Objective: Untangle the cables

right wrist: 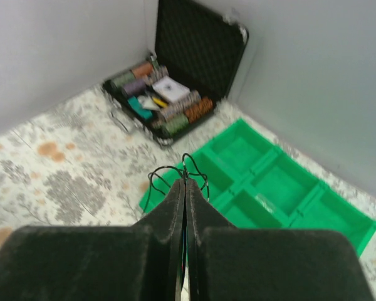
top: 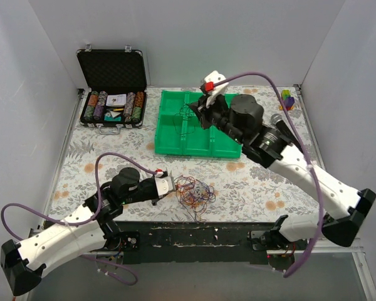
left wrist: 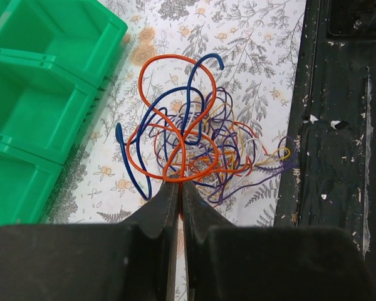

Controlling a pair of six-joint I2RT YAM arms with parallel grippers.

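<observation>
Left wrist view is showing the left claw (left wrist: 180,183) pinching an orange loop (left wrist: 175,56) at the tangle (left wrist: 200,141) on the table (left wrist: 250,75); the right claw (right wrist: 185,183) is pinching a dark cable (right wrist: 151,177) over the tray (right wrist: 282,188); pulling hard is probably risking tightening knots or dragging everything.

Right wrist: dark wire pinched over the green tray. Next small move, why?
Probably open the right gripper and drop the dark wire into the green tray: the wire hangs free of the tangle, directly over the tray's compartments.
</observation>
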